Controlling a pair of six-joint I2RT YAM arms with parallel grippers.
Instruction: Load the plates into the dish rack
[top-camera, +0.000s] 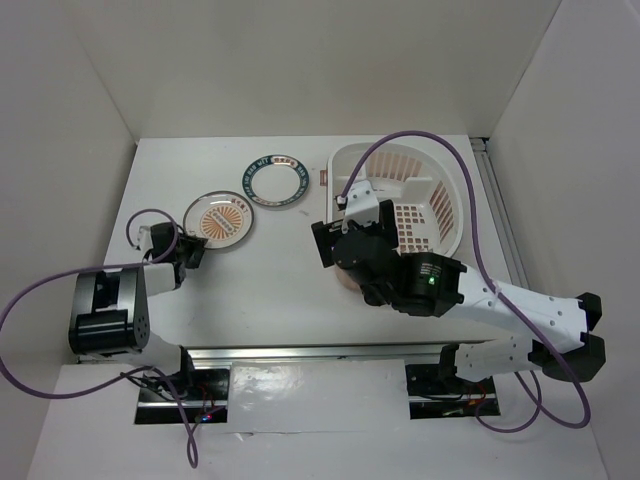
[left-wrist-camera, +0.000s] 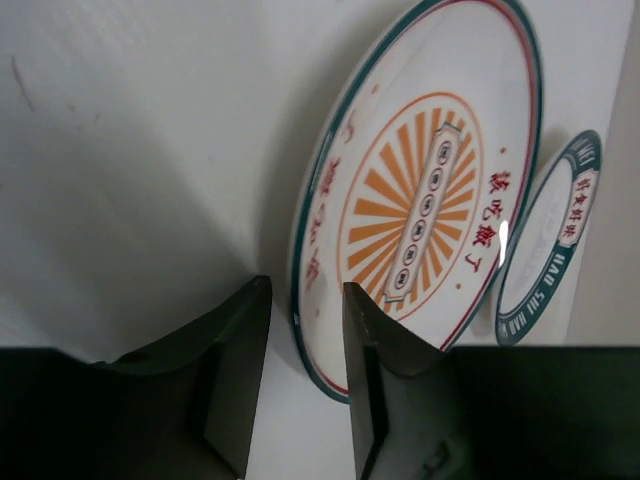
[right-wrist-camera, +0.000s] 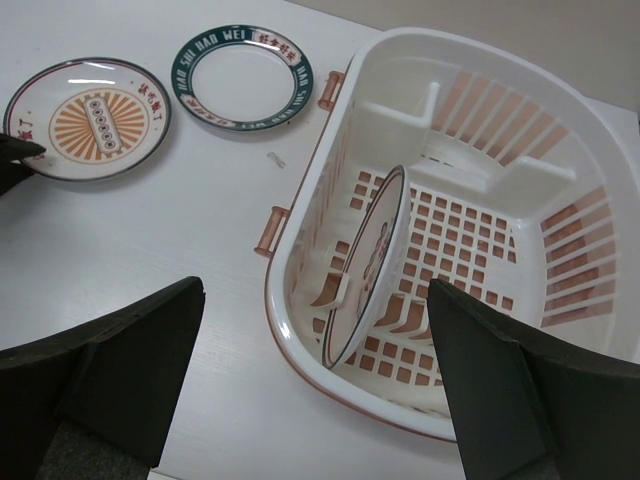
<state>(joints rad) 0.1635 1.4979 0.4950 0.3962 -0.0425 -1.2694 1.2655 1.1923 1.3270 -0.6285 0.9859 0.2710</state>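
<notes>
Here the left arm folds low at the left side of the bench. Its claw is narrowly parted, and the near rim of the orange-centre plate shows in the gap; the plate lies flat. Just beyond it, the teal-ringed plate also lies on the bench. The right arm stretches forward and leftward, its wrist hanging over the near end of the dish rack, with its claw spread wide and holding nothing. Below it, the third plate stands on edge inside the rack.
</notes>
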